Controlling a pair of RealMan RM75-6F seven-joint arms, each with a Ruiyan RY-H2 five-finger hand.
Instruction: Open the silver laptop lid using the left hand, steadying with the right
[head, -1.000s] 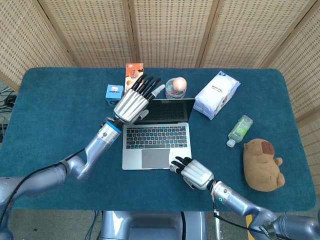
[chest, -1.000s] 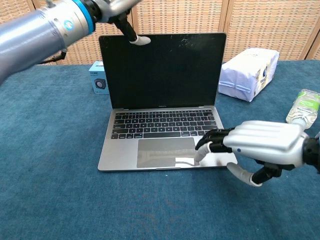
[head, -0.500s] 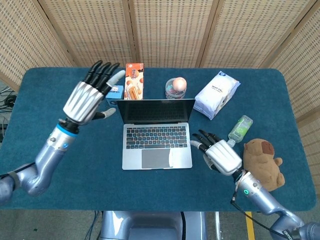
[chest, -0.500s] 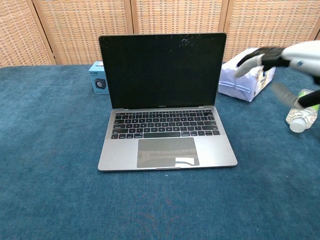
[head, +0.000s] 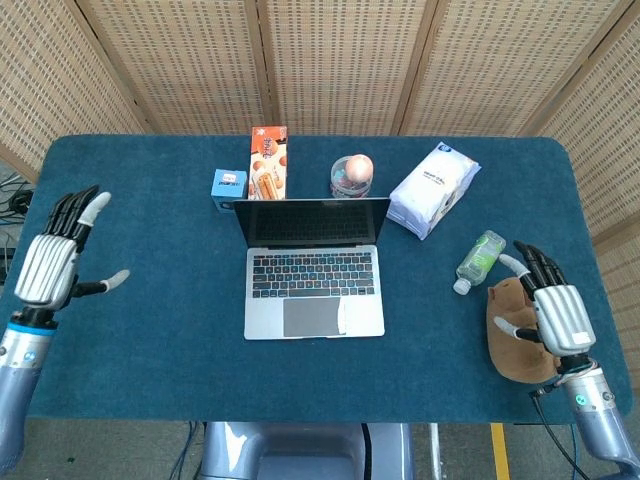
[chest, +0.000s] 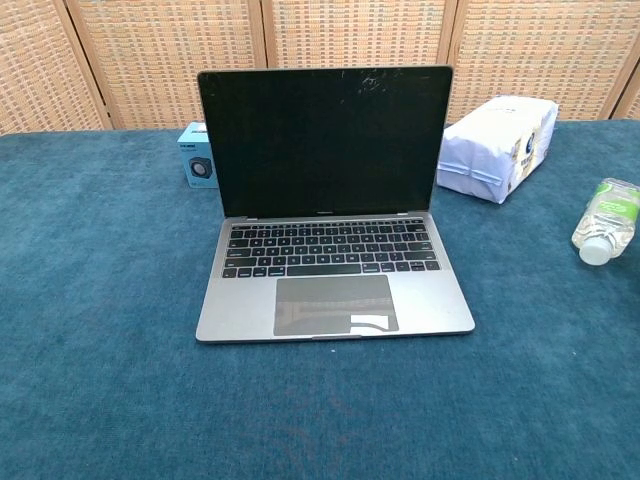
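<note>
Well above the blue table: both hands hover far out to the sides, holding nothing.
Left hand: fingers spread apart, well away from the laptop.
Right hand: fingers apart, over the brown stuffed toy animal.
Silver laptop: in the middle, lid standing up, dark screen showing, so the job looks done.
Far side: white paper bag, small blue box, orange snack box.

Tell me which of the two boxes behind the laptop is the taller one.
The orange snack box, standing upright just left of the laptop screen's middle. The small blue box to its left is squat, roughly cube-shaped and much lower.
</note>
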